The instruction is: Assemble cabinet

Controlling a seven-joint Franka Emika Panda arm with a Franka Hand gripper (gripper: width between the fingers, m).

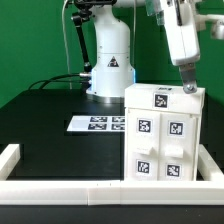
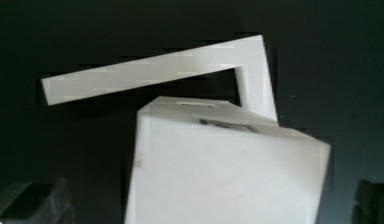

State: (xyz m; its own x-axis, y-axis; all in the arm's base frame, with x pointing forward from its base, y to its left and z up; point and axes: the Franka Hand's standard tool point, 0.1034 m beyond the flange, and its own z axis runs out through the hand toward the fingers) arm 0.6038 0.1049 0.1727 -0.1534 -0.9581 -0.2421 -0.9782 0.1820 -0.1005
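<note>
The cabinet [image 1: 160, 135] is a tall white box with black-and-white tags on its top and front. It stands upright at the exterior view's right, against the low front wall. My gripper [image 1: 187, 88] hangs down at a slight tilt onto the cabinet's top at its far right edge. In the wrist view the cabinet [image 2: 224, 165] fills the space between the jaws. My gripper [image 2: 207, 212] is open. Its dark fingers [image 2: 38, 205] stand apart from the white sides, with dark gaps on both sides. No drawer blocks show apart from the box.
The marker board [image 1: 100, 123] lies flat on the black table to the left of the cabinet in the exterior view. A low white border wall [image 1: 60, 188] runs along the front and left; its corner shows in the wrist view [image 2: 242, 60]. The arm's base [image 1: 110, 70] stands behind.
</note>
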